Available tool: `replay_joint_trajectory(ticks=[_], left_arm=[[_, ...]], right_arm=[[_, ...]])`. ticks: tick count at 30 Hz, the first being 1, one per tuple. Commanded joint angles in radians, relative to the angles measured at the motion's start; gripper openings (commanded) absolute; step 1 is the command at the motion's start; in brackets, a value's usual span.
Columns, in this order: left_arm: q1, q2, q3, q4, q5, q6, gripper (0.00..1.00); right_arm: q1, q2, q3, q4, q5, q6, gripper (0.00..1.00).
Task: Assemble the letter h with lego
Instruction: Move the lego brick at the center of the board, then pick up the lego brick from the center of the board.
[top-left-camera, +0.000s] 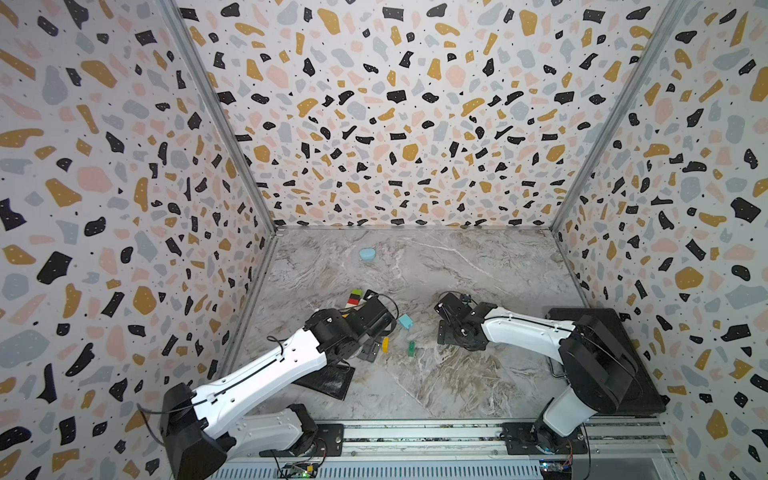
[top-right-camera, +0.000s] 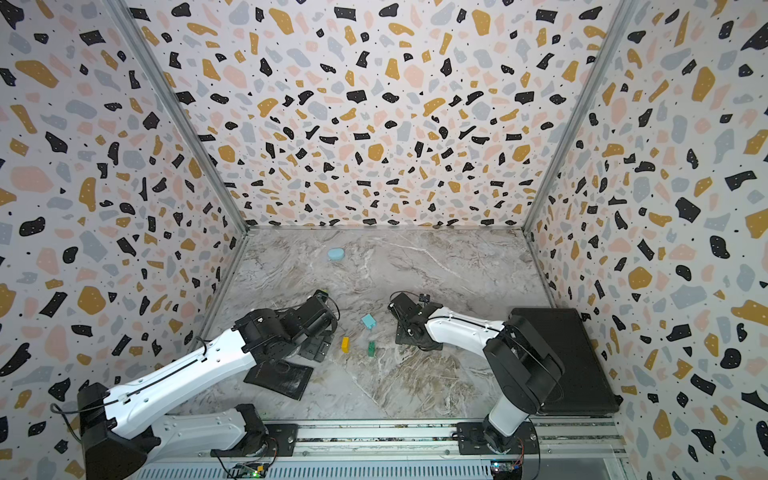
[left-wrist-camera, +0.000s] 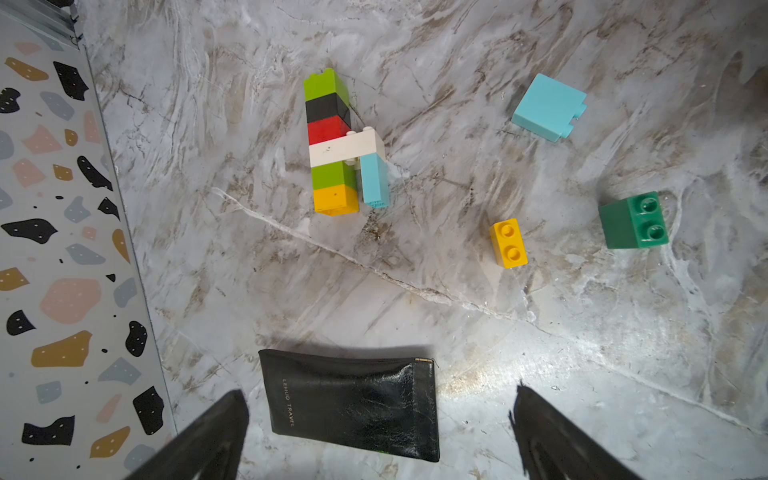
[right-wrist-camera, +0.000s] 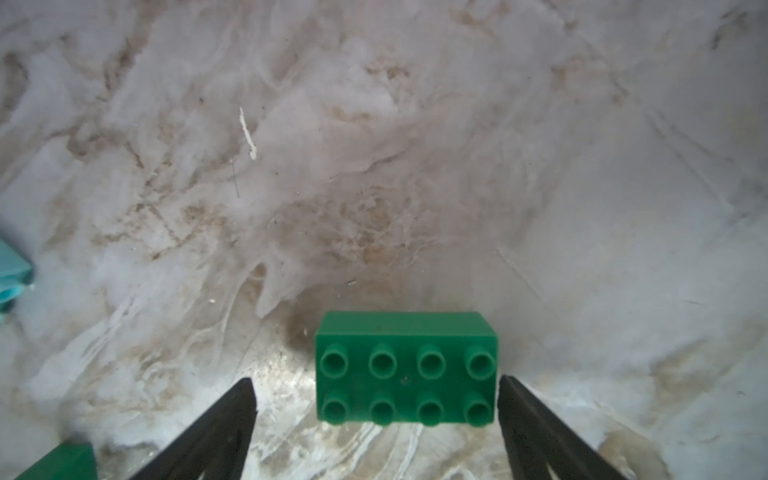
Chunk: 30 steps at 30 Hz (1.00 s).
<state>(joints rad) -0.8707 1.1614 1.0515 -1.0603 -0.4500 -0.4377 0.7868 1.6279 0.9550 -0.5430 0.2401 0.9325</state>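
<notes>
In the left wrist view the built lego piece (left-wrist-camera: 334, 143) lies flat: a column of lime, black, red, white, lime and yellow bricks, with a light blue brick beside its lower part. Loose around it lie a light blue brick (left-wrist-camera: 548, 107), a yellow brick (left-wrist-camera: 509, 243) and a small dark green brick (left-wrist-camera: 633, 220). My left gripper (left-wrist-camera: 380, 392) hangs open above a black pouch, holding nothing. My right gripper (right-wrist-camera: 375, 380) is open around a large dark green brick (right-wrist-camera: 405, 370) standing studs-up on the table; one finger (right-wrist-camera: 523, 411) is almost against it, and the other stands apart.
The black pouch (top-left-camera: 328, 380) lies near the left arm. A pale-blue oval lump (top-left-camera: 367, 253) sits toward the back. A black mat (top-right-camera: 582, 361) covers the right side under the right arm. Patterned walls enclose the marble table (top-left-camera: 457, 257) on three sides.
</notes>
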Motion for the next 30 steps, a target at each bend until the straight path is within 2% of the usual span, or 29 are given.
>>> replay_joint_trajectory(ticks=[1,13,30], left_arm=[[0.005,-0.002,-0.009,0.01,0.003,0.002,0.99],[0.005,-0.002,-0.011,0.013,0.01,0.004,0.99],[0.004,-0.002,-0.013,0.014,0.016,0.005,0.99]], right_arm=[[0.001,-0.016,0.031,-0.063,0.046,-0.029,0.91],[-0.011,0.051,0.051,-0.042,0.055,-0.028,0.84],[-0.024,0.061,0.033,-0.009,0.021,-0.029,0.71]])
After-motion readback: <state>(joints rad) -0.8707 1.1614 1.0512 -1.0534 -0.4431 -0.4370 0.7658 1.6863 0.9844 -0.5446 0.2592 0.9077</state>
